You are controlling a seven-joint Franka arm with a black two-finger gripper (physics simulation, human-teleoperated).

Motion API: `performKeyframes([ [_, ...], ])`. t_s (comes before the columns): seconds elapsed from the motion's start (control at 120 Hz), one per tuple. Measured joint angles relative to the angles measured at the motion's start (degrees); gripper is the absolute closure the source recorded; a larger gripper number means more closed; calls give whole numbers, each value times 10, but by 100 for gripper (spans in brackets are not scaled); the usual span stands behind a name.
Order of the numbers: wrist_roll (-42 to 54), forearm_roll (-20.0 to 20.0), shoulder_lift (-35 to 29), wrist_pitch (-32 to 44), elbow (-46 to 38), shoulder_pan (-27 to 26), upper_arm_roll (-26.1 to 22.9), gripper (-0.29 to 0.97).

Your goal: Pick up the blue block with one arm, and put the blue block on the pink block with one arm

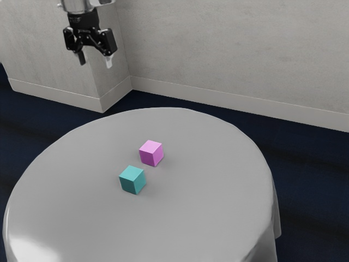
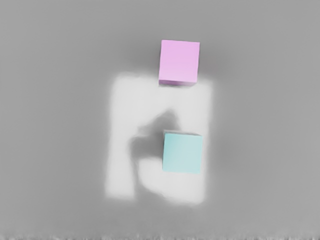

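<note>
Gripper (image 1: 95, 59) empty, jaws apart. Blue block (image 1: 132, 180) lies well below it. Judged rigid, light, smooth-faced; grasp across opposite flat sides. Pink block (image 1: 151, 153) near.

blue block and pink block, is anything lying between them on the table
Nothing: only bare table separates the blue block from the pink block. They stand apart, not touching, as both the exterior view and the wrist view show.

Two blocks rest on the one round table (image 1: 218, 213): one blue block (image 1: 132, 180) and one pink block (image 1: 151, 153), both near the table's middle. One gripper (image 1: 95, 61), with two fingers (image 1: 82, 56), hangs well above the table. One pale square patch of light (image 2: 125, 135) lies on the table's top.
</note>
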Motion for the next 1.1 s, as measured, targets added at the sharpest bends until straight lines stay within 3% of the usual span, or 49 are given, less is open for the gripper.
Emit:
performKeyframes([
  [0.25,-7,1,-3,-17,4,1,0,0],
  [0.35,11,35,-74,-29,39,-20,-25,0],
  [0.45,48,49,-47,-34,42,-44,-51,0],
  [0.592,91,33,-1,-33,29,-4,-52,0],
  [0.692,108,38,-2,-10,-27,6,-52,0],
  [0.817,117,41,-65,58,-187,12,-53,0],
  [0.958,114,46,-87,133,-281,-53,2,0],
  [1.1,111,41,-76,210,-345,-56,14,0],
])
